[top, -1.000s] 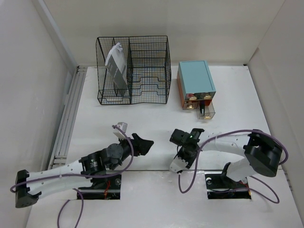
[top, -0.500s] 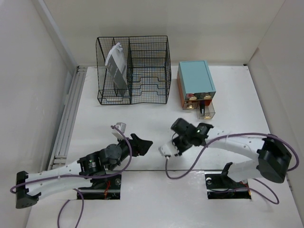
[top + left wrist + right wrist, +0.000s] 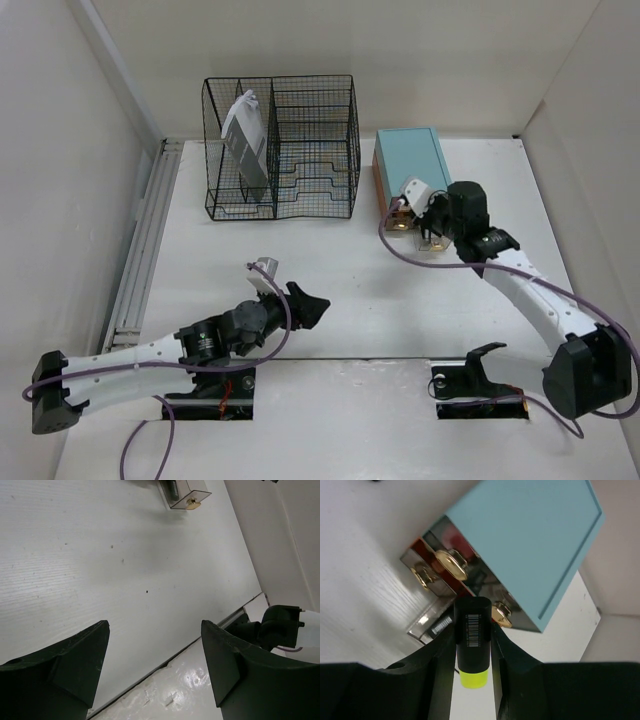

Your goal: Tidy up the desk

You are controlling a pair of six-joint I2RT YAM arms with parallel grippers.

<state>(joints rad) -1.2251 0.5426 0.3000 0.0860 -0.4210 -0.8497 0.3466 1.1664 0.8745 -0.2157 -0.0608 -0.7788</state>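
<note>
The right gripper [image 3: 471,639] clamps a black barcode-labelled marker [image 3: 472,615], yellow-green at one end, above the teal drawer box's [image 3: 530,540] open clear drawer [image 3: 427,624], partly hiding its contents. The left gripper [image 3: 155,630] gapes empty over the matte-white desk [image 3: 330,250] underneath.

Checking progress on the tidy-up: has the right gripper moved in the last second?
Yes. The right gripper, shut on a black-and-yellow marker, has gone from the middle of the desk to the front of the teal drawer box.

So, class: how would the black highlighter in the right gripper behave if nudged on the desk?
The highlighter looks stiff: it juts straight from the right gripper without sagging. Its rounded barrel might roll on the flat desk. Small and plastic-looking, so probably light.
</note>
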